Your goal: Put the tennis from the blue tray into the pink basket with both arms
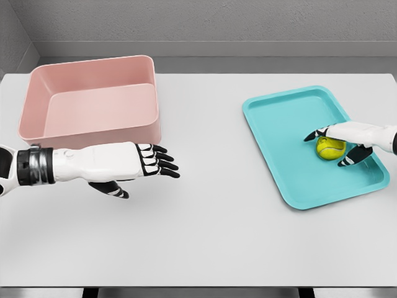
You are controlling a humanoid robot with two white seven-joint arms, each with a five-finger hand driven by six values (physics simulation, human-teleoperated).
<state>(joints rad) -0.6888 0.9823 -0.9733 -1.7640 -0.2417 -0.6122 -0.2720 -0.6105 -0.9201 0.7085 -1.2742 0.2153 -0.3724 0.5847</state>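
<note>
Two arms share this job, and everything is best placed from the blue tray [291,186], which sits on the right half of the white table [211,242]. Well to the tray's left, at the far left of the tabletop, stands the pink basket [37,127], open-topped and with nothing in it. Between basket and tray, but much closer to the basket's front wall, the left hand [142,162] hovers with fingers straight and relaxed, holding nothing. Inside the tray, near its right rim, the right hand [347,144] brackets the tennis ball [330,148]: fingers reach over its far side and the thumb sits on its near side (whether they press it yet is hard to tell). The ball, being round, has no long axis to mind; what matters is that it lies at the right hand's fingertips and far from the left, so the right must probably carry it leftward toward the waiting partner.
</note>
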